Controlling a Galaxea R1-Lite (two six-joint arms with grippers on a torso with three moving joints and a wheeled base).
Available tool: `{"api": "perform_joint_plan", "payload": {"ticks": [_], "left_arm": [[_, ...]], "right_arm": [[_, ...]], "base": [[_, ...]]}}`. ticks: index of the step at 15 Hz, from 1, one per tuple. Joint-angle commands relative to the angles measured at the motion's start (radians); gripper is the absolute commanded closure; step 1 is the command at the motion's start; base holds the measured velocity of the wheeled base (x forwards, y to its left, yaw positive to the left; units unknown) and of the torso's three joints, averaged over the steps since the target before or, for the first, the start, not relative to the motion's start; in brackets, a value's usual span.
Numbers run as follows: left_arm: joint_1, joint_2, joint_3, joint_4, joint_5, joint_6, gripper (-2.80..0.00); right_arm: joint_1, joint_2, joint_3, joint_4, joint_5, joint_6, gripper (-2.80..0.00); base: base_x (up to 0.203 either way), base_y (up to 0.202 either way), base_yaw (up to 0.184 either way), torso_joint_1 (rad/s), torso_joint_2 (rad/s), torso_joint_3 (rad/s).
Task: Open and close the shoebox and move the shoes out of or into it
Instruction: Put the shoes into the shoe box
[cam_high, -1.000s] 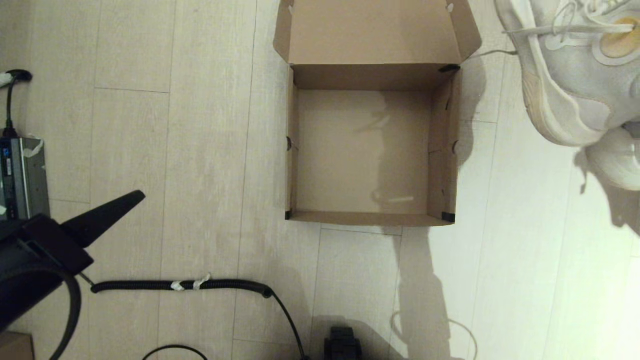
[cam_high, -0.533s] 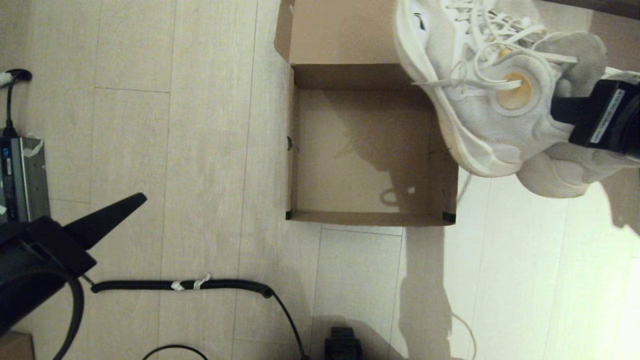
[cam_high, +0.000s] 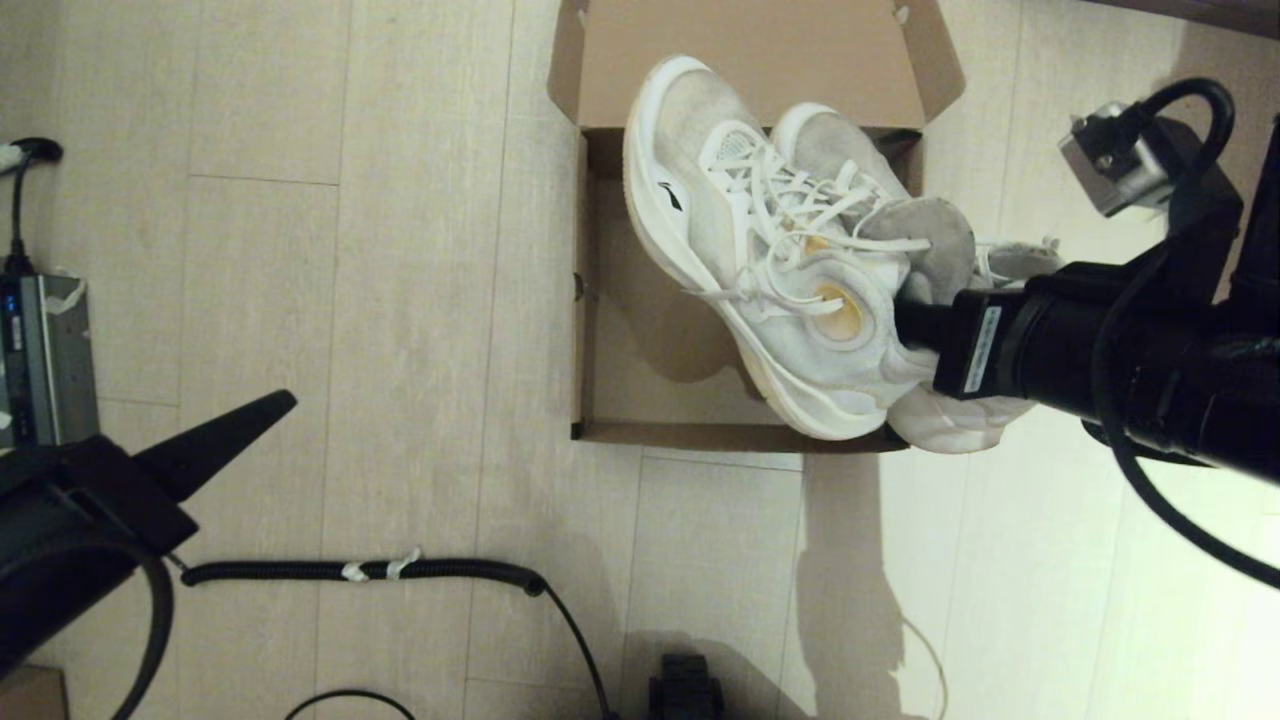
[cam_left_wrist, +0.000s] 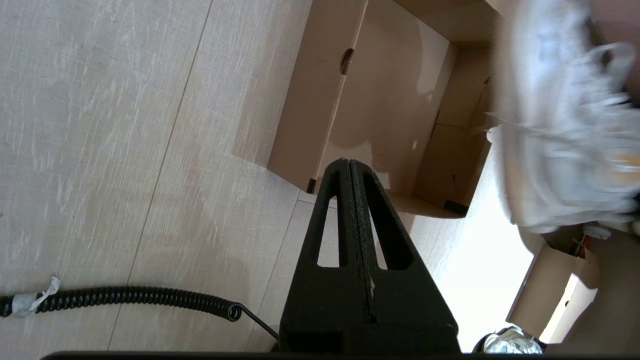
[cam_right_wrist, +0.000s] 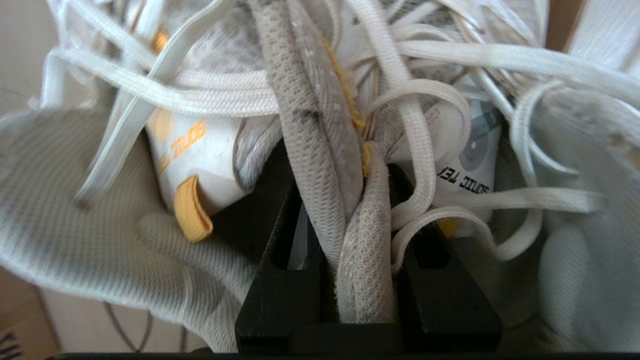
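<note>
The brown shoebox (cam_high: 590, 300) stands open on the floor, its lid flap (cam_high: 740, 55) folded back at the far side. Both white shoes (cam_high: 760, 250) hang together over the box's right half, toes pointing to the far left. My right gripper (cam_high: 915, 320) is shut on the shoes, pinching their grey mesh collars (cam_right_wrist: 345, 210) between its fingers. The heels reach past the box's right front corner. The shoebox (cam_left_wrist: 320, 110) also shows in the left wrist view, with the shoes (cam_left_wrist: 560, 130) blurred above it. My left gripper (cam_high: 270, 403) is parked, shut and holding nothing, at the near left.
A coiled black cable (cam_high: 360, 571) lies on the wooden floor in front of the box. A grey device (cam_high: 40, 360) with a plugged-in cord sits at the left edge. A small dark object (cam_high: 685, 690) is at the bottom centre.
My right arm has carried the two shoes leftward from the far right to above the box. The left arm has stayed put.
</note>
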Motion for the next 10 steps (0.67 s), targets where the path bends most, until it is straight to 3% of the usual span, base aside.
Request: {"api": "perform_joint_plan", "payload": {"ticks": [1,8,10], "left_arm": [[0.0,0.003,0.001,-0.005,-0.001,-0.002,0.0],[0.001,-0.006,0.014,-0.005,0.002,-0.003,0.0],[0.001,-0.012,0.023,-0.005,0.003,-0.004,0.0]], "right_arm": [[0.002,0.083,0.056,-0.062,0.002,0.001,0.0],[-0.016,0.394,0.179,-0.557,0.002,-0.007,0.0],[-0.04,0.467,0.175,-0.702,0.003,-0.053,0.0]], "base": [[0.0,0.0,0.0,0.0,0.0,0.0],[0.0,0.0,0.0,0.0,0.0,0.0],[0.0,0.0,0.0,0.0,0.0,0.0]]}}
